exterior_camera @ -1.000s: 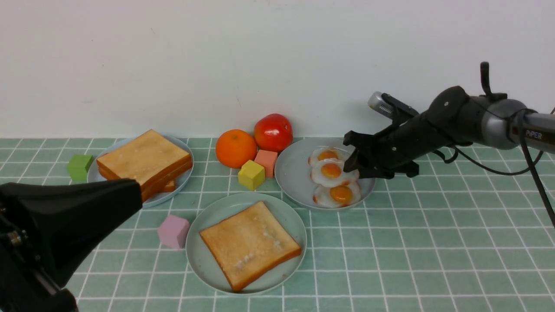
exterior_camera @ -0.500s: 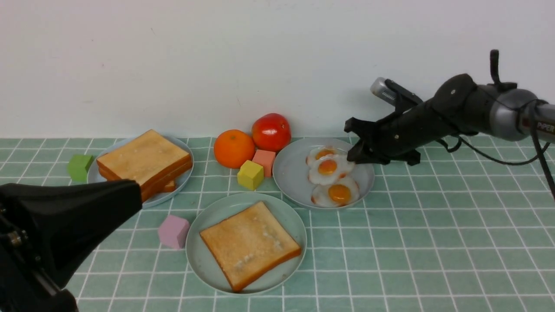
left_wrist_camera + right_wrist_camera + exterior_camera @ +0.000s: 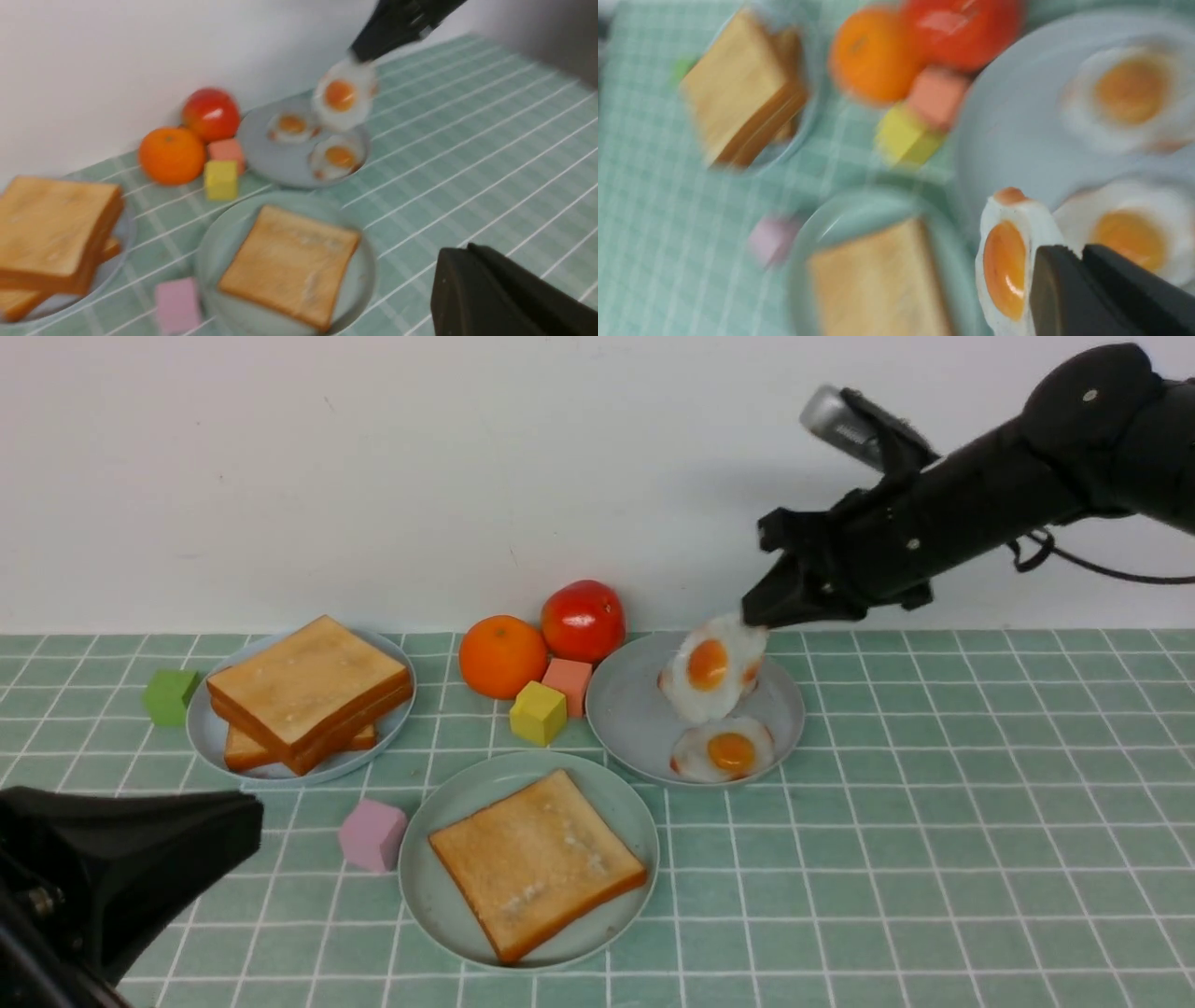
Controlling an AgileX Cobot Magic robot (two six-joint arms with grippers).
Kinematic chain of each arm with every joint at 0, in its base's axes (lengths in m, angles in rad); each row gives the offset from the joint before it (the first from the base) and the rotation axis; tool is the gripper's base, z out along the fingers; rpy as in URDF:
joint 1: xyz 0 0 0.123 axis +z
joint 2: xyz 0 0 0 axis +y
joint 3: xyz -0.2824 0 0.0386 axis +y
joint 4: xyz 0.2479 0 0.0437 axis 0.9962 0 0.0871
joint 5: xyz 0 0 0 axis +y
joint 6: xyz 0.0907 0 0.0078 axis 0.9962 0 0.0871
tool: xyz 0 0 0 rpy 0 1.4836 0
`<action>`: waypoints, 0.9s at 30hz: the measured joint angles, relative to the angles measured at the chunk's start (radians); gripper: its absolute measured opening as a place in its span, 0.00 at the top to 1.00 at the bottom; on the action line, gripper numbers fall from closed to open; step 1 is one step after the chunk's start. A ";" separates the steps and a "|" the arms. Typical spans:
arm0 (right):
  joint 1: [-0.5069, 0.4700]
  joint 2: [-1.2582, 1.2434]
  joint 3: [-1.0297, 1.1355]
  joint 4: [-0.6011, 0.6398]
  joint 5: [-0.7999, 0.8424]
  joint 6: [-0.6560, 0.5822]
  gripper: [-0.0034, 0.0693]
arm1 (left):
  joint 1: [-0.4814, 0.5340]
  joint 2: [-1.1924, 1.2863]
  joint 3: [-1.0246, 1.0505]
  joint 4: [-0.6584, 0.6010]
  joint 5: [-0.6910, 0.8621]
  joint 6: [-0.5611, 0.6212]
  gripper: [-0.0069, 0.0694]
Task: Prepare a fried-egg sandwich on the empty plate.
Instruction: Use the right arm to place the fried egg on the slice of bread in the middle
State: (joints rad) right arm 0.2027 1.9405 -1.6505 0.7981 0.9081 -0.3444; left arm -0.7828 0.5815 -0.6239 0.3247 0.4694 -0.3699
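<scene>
While my right gripper is clamped on the rim of one fried egg, the egg hangs nearly on edge, yolk facing the front, just above the bluish-grey plate, where two other eggs lie. The mint-green plate sits nearer to me on the surface, and the sandwich there is so far only one toast slice lying flat. I judge the step in hand to be carrying this egg over to that toast. My hold is a thin pinch at the white's edge, and the egg looks floppy, so I should travel smoothly to avoid swinging it loose. Over the toast I should lower until the hanging edge touches the bread, then lay the egg flat, yolk up and inside the crusts, before opening the jaws. My left gripper waits raised at my left; its jaws are shut. The spare toast stack should supply the top slice.
</scene>
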 joint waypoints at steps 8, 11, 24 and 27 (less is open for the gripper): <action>0.173 0.001 0.151 0.252 -0.001 -0.155 0.89 | 0.000 0.000 0.000 0.020 0.051 0.000 0.92; 0.192 0.035 0.152 0.321 -0.018 -0.168 0.89 | 0.000 0.000 0.000 0.020 0.052 0.000 0.91; 0.197 0.218 0.152 0.478 -0.123 -0.198 0.89 | 0.000 0.000 0.000 0.022 0.054 0.000 0.90; 0.197 0.233 0.152 0.476 -0.137 -0.162 0.85 | 0.000 0.000 0.000 0.022 0.054 0.000 0.90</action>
State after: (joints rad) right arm 0.3994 2.1738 -1.4987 1.2739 0.7715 -0.5069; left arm -0.7828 0.5815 -0.6239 0.3467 0.5231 -0.3699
